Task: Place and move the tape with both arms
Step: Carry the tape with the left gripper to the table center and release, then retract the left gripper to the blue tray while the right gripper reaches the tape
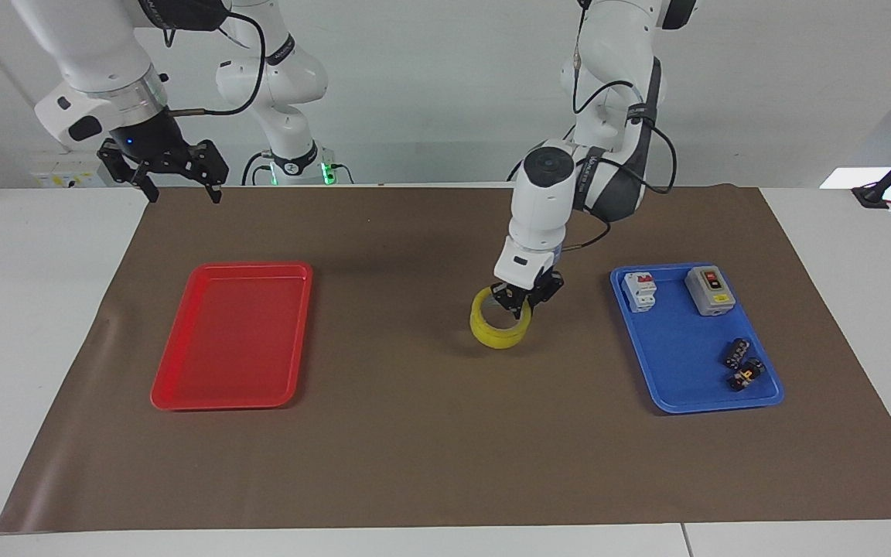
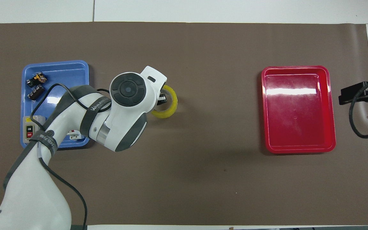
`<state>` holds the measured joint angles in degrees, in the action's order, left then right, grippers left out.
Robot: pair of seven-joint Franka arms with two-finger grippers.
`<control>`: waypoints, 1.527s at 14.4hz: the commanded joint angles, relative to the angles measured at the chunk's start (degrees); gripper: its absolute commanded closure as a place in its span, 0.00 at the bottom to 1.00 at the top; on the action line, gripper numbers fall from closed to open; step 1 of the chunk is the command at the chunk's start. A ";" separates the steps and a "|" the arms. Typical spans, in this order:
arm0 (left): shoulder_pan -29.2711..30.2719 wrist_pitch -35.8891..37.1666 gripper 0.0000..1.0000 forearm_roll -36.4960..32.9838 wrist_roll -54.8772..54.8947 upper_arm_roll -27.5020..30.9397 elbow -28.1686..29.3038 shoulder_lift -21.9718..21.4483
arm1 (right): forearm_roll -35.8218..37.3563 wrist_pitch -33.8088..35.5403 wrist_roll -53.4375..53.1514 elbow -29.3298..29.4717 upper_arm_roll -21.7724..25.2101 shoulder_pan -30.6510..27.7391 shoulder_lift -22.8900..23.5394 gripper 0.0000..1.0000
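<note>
While 1 tape (image 1: 500,328) hangs clamped, 2 trays, 2 arms

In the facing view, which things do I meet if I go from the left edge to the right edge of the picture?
Right gripper → red tray → tape, held by the left gripper → blue tray.

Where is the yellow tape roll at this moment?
The tape is held by the left tool over the brown mat, between the blue tray and the red tray, closer to the blue one.
</note>
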<state>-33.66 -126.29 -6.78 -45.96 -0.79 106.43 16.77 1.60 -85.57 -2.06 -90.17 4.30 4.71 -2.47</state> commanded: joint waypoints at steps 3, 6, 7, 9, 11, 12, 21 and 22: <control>-4.40 -5.72 1.00 -3.42 -7.91 0.87 0.18 4.58 | -0.46 -0.47 -0.75 -0.18 -0.43 -0.84 -0.25 0.00; -4.40 -5.99 0.79 -3.42 -7.65 0.70 0.45 4.85 | -0.46 -0.47 -0.75 -0.18 -0.43 -0.84 -0.25 0.00; -4.66 -6.25 0.51 -3.42 -7.48 0.70 0.62 4.85 | -0.46 -0.47 -0.75 -0.18 -0.43 -0.84 -0.25 0.00; -4.58 -6.25 0.08 -3.42 -7.04 0.70 0.62 4.67 | -0.46 -0.47 -0.75 -0.27 -0.43 -0.84 -0.25 0.00; -3.88 -5.73 0.00 -3.42 -6.60 0.70 0.62 3.80 | -0.46 -0.47 -0.67 -0.35 -0.43 -0.84 -0.34 0.00; -3.61 -5.46 0.00 -3.42 -6.16 0.70 0.62 2.58 | -0.46 -0.47 -0.67 -0.35 -0.43 -0.84 -0.34 0.00; 8.94 2.78 0.00 -2.71 9.82 0.61 2.91 -8.06 | -2.47 -3.45 -0.84 -4.13 -0.52 0.73 -1.57 0.00; 10.87 3.67 0.00 -2.19 12.36 0.61 2.82 -8.77 | -3.52 -4.76 -0.84 -4.13 -0.52 2.40 -0.79 0.00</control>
<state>-25.62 -124.66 -8.22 -37.48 0.23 107.27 10.88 0.01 -87.51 -2.06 -92.16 4.16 5.39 -2.52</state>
